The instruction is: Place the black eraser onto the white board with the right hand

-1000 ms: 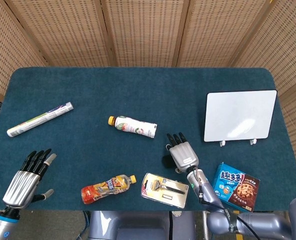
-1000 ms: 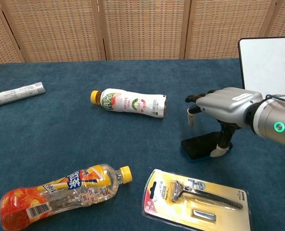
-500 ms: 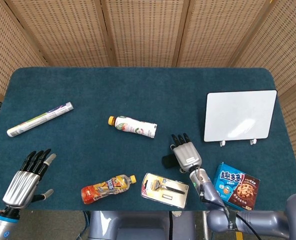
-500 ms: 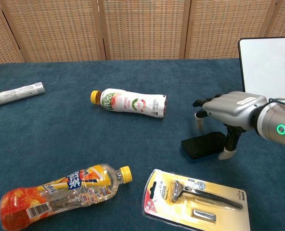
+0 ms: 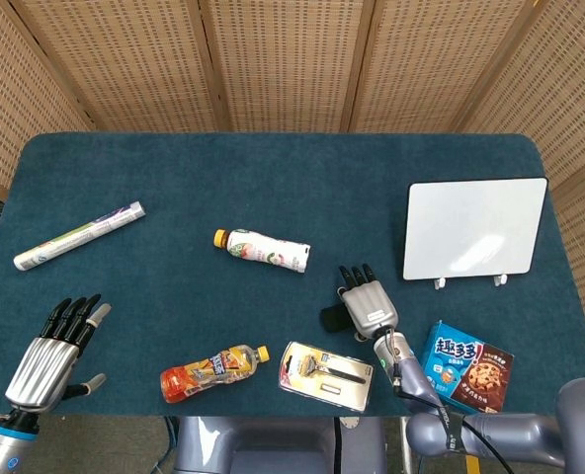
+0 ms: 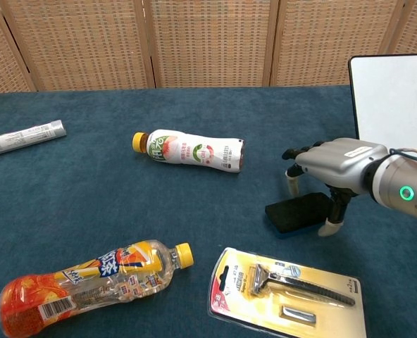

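The black eraser (image 5: 331,318) (image 6: 295,213) lies flat on the blue cloth, left of the white board (image 5: 475,230) (image 6: 395,98), which stands on small feet at the right. My right hand (image 5: 369,304) (image 6: 335,162) hovers over the eraser's right end. Its fingers (image 6: 291,180) curve down behind the eraser and its thumb (image 6: 330,224) comes down in front; whether they touch it is unclear. The eraser rests on the table, not lifted. My left hand (image 5: 53,351) stays open at the near left corner, holding nothing.
A white drink bottle (image 5: 263,248) (image 6: 189,151) lies mid-table. An orange drink bottle (image 5: 213,370) (image 6: 89,282) and a razor pack (image 5: 326,375) (image 6: 289,296) lie along the front edge. A cookie box (image 5: 467,367) sits below the board. A tube (image 5: 78,236) lies far left.
My right hand has shifted a little to the right and lower over the eraser's right end. The eraser has stayed in place. My left hand has not moved.
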Robot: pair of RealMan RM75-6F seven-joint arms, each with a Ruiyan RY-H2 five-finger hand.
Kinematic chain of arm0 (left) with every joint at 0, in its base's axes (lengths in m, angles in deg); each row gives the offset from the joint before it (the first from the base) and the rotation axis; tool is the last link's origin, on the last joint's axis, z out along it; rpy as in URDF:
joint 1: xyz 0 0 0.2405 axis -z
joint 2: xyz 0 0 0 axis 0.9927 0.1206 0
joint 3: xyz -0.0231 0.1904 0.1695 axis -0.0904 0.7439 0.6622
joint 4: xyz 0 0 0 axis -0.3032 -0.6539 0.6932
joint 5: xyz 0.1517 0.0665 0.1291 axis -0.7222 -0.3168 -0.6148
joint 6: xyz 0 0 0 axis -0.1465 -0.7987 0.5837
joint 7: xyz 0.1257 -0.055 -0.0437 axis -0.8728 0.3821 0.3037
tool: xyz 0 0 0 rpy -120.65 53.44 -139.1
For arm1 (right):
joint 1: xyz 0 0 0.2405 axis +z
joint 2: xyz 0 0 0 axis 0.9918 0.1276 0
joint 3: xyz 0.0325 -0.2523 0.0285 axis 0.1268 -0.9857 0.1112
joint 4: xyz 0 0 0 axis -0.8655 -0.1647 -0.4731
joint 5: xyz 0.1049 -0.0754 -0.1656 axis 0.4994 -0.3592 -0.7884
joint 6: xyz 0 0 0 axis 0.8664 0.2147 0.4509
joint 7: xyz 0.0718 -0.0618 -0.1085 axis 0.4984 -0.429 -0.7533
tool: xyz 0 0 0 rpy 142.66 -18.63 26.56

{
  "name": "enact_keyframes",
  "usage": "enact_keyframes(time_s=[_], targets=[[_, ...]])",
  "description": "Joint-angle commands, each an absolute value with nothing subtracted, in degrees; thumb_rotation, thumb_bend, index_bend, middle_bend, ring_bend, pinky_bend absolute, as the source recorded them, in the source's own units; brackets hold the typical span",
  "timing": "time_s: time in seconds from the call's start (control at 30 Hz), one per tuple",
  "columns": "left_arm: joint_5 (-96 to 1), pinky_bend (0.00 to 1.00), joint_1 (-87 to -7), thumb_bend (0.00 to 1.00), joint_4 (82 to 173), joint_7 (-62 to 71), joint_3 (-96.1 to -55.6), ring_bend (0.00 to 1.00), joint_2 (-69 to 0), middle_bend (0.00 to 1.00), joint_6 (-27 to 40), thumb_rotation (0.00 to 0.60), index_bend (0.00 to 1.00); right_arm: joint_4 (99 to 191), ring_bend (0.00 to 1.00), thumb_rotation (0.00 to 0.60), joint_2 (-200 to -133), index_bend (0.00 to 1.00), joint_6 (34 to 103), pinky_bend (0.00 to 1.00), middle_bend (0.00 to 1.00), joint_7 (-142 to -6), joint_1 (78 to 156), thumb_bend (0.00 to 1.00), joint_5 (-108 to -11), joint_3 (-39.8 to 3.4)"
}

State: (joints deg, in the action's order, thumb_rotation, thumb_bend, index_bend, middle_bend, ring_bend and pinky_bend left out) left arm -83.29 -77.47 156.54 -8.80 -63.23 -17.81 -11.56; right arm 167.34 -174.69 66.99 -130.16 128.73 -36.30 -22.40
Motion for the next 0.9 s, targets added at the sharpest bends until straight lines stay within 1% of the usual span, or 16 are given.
enact_keyframes(time_s=[0.03, 0.2, 0.47, 0.67, 0.9], targets=[[-83.27, 0.0, -77.47, 0.13, 156.55, -8.75, -63.2, 0.0, -17.8, 0.0, -11.53, 0.6, 0.0, 166.84, 0.0, 0.6, -175.16, 0.36, 67.03, 0.0, 0.0, -129.62, 128.99, 0.0, -36.53, -22.45], [-83.24, 0.0, -77.53, 0.13, 156.57, -8.47, -63.27, 0.0, -17.64, 0.0, -11.77, 0.6, 0.0, 166.12, 0.0, 0.6, -175.91, 0.37, 67.11, 0.0, 0.01, -129.27, 129.38, 0.0, -36.55, -22.79], [-83.34, 0.0, -77.5, 0.13, 156.57, -8.38, -63.18, 0.0, -17.63, 0.0, -11.68, 0.6, 0.0, 165.86, 0.0, 0.6, -176.42, 0.41, 67.77, 0.0, 0.02, -128.73, 129.75, 0.0, -36.46, -22.94], [-83.43, 0.0, -77.52, 0.13, 156.6, -8.5, -63.12, 0.0, -17.66, 0.0, -11.67, 0.6, 0.0, 165.92, 0.0, 0.6, -176.41, 0.45, 68.22, 0.0, 0.03, -128.59, 129.91, 0.05, -36.54, -23.24], [-83.29, 0.0, -77.53, 0.13, 156.64, -8.64, -63.15, 0.0, -17.66, 0.0, -11.62, 0.6, 0.0, 166.12, 0.0, 0.6, -176.3, 0.47, 68.88, 0.0, 0.03, -128.6, 129.93, 0.05, -36.74, -23.66]])
